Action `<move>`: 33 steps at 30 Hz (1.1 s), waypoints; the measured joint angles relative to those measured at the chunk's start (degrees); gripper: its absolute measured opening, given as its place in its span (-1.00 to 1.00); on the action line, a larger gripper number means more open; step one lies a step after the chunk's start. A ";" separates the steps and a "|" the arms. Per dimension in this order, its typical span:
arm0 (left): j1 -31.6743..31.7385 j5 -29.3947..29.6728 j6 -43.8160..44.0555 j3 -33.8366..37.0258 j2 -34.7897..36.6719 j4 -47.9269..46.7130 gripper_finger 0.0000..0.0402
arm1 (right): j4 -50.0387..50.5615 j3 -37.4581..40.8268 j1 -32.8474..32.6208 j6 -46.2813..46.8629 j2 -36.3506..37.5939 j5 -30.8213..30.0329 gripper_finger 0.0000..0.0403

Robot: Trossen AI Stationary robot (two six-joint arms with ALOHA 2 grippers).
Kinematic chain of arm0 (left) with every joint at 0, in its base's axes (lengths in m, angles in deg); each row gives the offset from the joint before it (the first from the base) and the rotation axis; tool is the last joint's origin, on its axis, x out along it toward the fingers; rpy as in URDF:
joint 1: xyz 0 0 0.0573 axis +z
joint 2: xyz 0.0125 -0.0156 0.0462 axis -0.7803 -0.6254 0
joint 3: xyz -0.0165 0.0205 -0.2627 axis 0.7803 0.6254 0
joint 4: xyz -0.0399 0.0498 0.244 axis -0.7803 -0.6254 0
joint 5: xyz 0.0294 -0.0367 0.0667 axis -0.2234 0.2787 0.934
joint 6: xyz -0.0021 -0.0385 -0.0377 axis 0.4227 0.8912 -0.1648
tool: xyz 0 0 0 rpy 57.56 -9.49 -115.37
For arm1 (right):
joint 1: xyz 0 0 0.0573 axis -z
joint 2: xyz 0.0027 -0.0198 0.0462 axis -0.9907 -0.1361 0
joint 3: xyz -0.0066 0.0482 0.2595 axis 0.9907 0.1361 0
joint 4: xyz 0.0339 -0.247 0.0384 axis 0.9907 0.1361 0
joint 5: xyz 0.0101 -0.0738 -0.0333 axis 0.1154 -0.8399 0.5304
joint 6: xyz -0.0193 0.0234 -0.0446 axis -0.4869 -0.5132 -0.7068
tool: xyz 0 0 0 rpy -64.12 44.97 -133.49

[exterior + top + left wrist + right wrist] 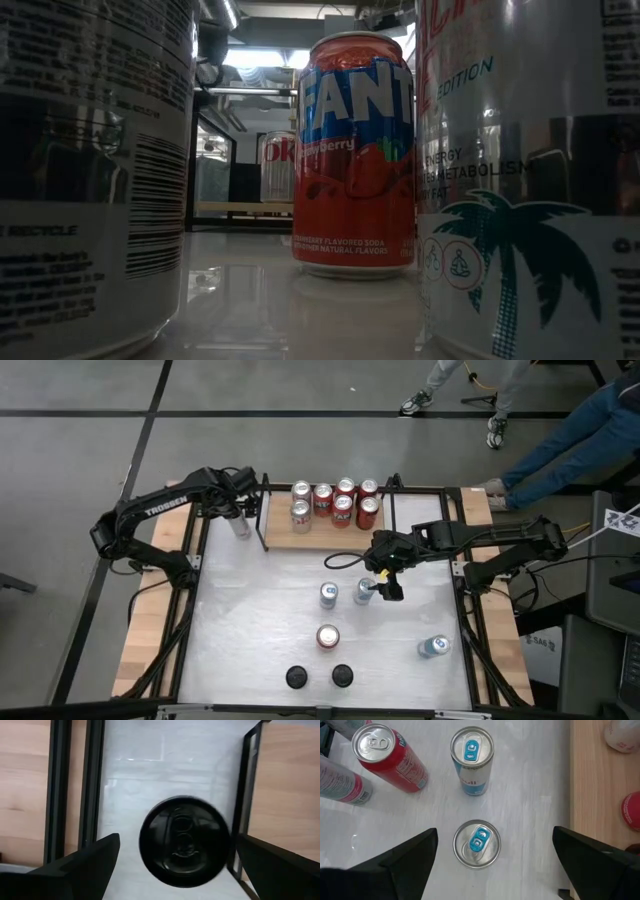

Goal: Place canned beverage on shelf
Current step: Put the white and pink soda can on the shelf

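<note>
Right tool pointed down, spread wide, straddling a slim silver can untouched. Left tool wide above a black-topped can, beside shelf.

1. In the low view, two near cans, one on the left and one on the right, are cut off by the picture's edges and hide most of the table.
2. A far can behind the red can is dim, its label partly hidden.
3. In the right wrist view, a red can on the shelf is cut by the edge.
4. In the left wrist view, the black can top is blurred.
</note>
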 joint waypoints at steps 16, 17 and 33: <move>0.01 1.76 1.78 2.02 0.00 4.23 0.95 | -0.01 0.00 0.00 0.00 0.00 0.00 0.90; 0.01 1.76 2.20 2.02 0.00 4.21 0.95 | -0.02 0.00 0.00 0.00 0.00 0.00 0.90; -0.02 3.01 2.48 2.02 0.00 4.18 0.95 | -0.02 0.00 0.00 0.00 0.00 0.00 0.90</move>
